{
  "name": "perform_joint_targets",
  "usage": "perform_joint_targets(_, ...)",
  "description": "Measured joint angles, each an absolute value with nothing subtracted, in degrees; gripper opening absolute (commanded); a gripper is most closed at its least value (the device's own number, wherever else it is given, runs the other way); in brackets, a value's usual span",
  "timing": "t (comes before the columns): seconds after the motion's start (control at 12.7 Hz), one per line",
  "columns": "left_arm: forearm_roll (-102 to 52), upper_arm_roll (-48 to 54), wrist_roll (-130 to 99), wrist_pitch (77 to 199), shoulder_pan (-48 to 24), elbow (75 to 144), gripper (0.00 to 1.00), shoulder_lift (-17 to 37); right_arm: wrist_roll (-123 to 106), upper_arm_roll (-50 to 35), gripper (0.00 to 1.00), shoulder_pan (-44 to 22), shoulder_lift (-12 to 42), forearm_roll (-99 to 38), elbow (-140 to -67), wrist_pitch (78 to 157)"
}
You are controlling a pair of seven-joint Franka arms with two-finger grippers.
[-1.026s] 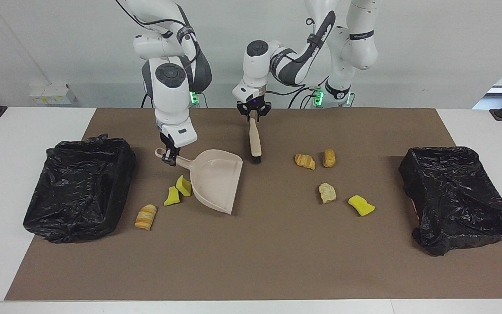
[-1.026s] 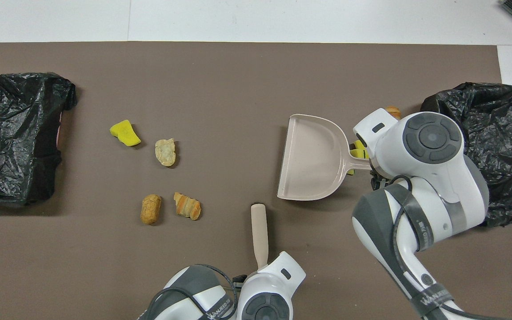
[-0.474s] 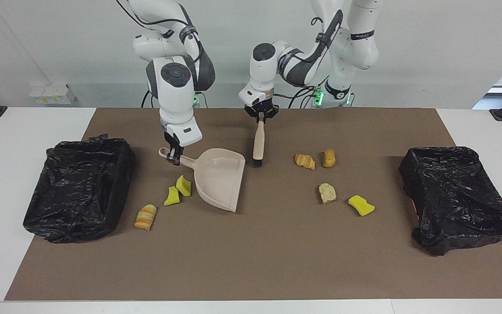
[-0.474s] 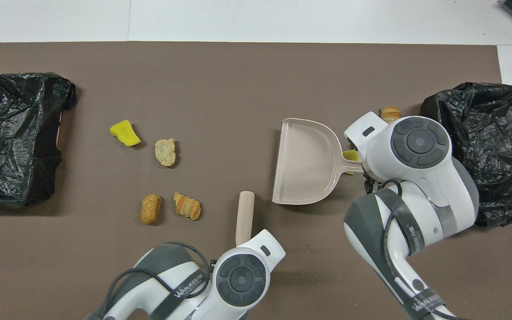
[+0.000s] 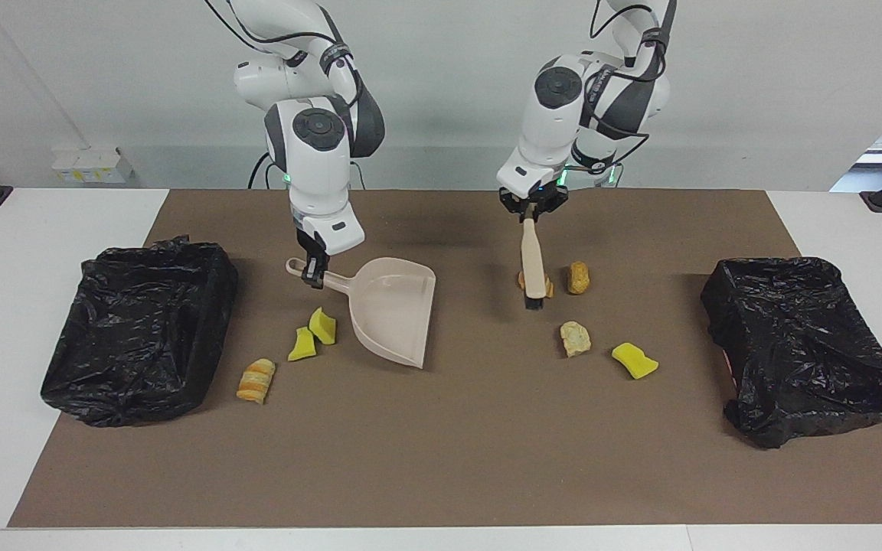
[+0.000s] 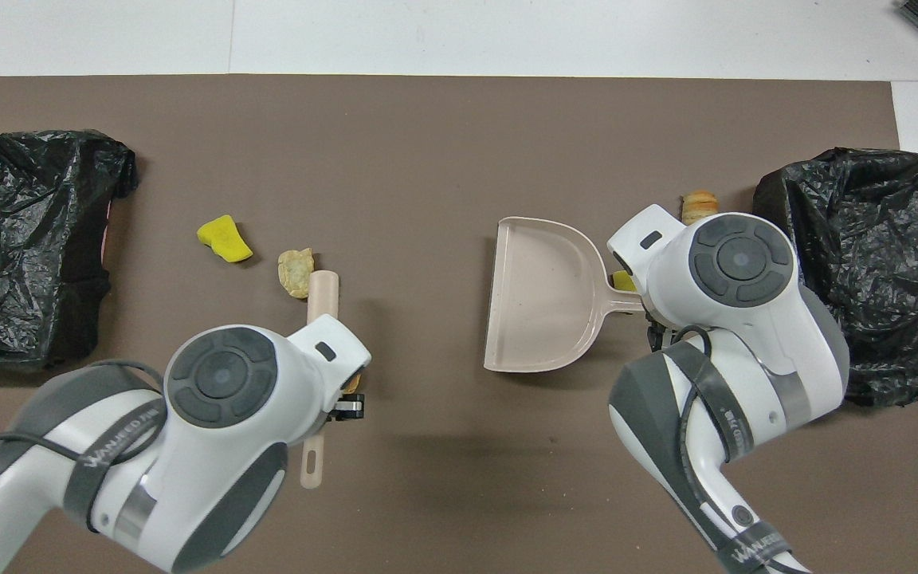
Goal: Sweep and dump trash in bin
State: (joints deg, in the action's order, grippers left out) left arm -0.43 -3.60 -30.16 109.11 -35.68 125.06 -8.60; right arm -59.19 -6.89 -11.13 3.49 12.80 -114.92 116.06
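Note:
My right gripper (image 5: 315, 274) is shut on the handle of the beige dustpan (image 5: 395, 310), held low over the mat with its open edge toward the table's middle; the dustpan also shows in the overhead view (image 6: 543, 299). My left gripper (image 5: 530, 213) is shut on the beige brush (image 5: 533, 260), which hangs bristles down next to a striped bread bit (image 5: 548, 289) it partly hides. Around it lie a brown bread bit (image 5: 577, 277), a pale bread bit (image 5: 575, 338) and a yellow sponge piece (image 5: 635, 360). Two yellow sponge pieces (image 5: 323, 325) (image 5: 302, 344) and a bread bit (image 5: 256, 380) lie beside the dustpan.
A brown mat (image 5: 449, 444) covers the table. One black-bagged bin (image 5: 135, 329) stands at the right arm's end and another (image 5: 801, 344) at the left arm's end. In the overhead view my arms hide some of the trash.
My left gripper has carried the brush toward the left arm's end, from beside the dustpan to the bread bits. My right gripper has shifted and turned the dustpan slightly toward the table's middle.

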Motion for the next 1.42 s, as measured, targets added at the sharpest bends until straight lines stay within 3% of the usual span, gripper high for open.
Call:
perform_joint_targets(0.32,1.4,-3.5,-23.6,109.8,-24.3,122.9,0.0,-6.4,-59.3,-6.9,0.0,-15.9,3.5,13.0,-115.9,115.9)
perform_joint_targets(0.79,6.7,-3.5,-14.9,118.2,-11.7,118.0,0.0,4.0,-57.9,-6.9,0.0,-17.8,5.8,13.2,-116.9,118.5)
perform_joint_targets(1.03,7.7,-3.4,-14.7,119.1,-9.9,116.2,0.0,8.4,-57.8,-6.9,0.0,-18.2,6.4,14.6,-116.9,119.5)
perform_joint_targets(1.42,7.5,-1.3,-14.0,118.8,-14.0,116.4,0.0,9.3,-57.8,-6.9,0.0,-18.2,7.2,14.8,-117.0,121.5)
